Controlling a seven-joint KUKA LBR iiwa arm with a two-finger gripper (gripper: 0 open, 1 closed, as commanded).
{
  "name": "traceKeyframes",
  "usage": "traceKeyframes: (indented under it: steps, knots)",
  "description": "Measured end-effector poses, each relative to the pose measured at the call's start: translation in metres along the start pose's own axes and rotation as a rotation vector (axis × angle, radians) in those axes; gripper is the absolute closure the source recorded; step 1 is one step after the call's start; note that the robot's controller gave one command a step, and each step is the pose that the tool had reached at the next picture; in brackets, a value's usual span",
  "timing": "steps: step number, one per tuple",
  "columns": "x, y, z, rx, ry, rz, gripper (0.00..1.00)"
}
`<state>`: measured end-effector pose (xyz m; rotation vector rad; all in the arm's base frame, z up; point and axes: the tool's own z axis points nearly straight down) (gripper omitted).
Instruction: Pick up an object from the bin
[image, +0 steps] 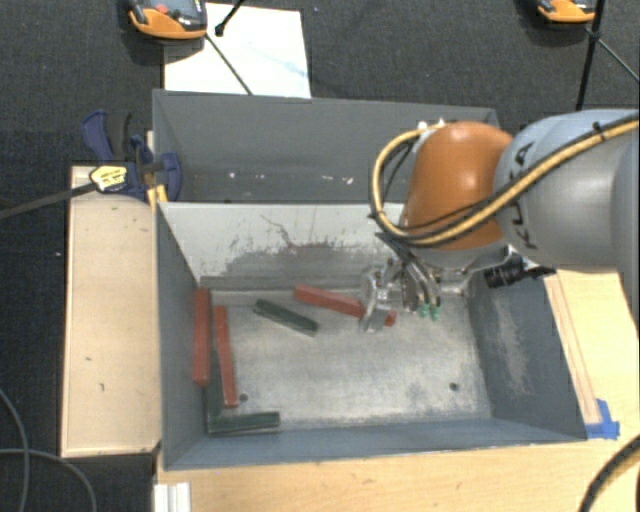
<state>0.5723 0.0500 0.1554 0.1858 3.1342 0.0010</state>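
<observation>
Gripper (383, 308) sits at right end of long flat red bar (325, 299), near grey metal bin's (350, 385) back wall. Open or closed: can't tell.

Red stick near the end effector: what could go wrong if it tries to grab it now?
The end effector is over the right end of the red stick, not its middle, so a lift might tip it loose. That stick lies near the sloped back wall, which the end effector might scrape. The dark green stick beside it could get nudged.
</observation>
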Motion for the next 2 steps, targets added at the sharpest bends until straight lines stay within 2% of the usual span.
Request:
traceKeyframes:
  steps: [1, 2]
  knots:
    - [-0.006, -0.007, -0.042, 0.001, 0.007, 0.005, 1.0]
    - [0.006, -0.003, -0.084, 0.001, 0.0, -0.01, 1.0]
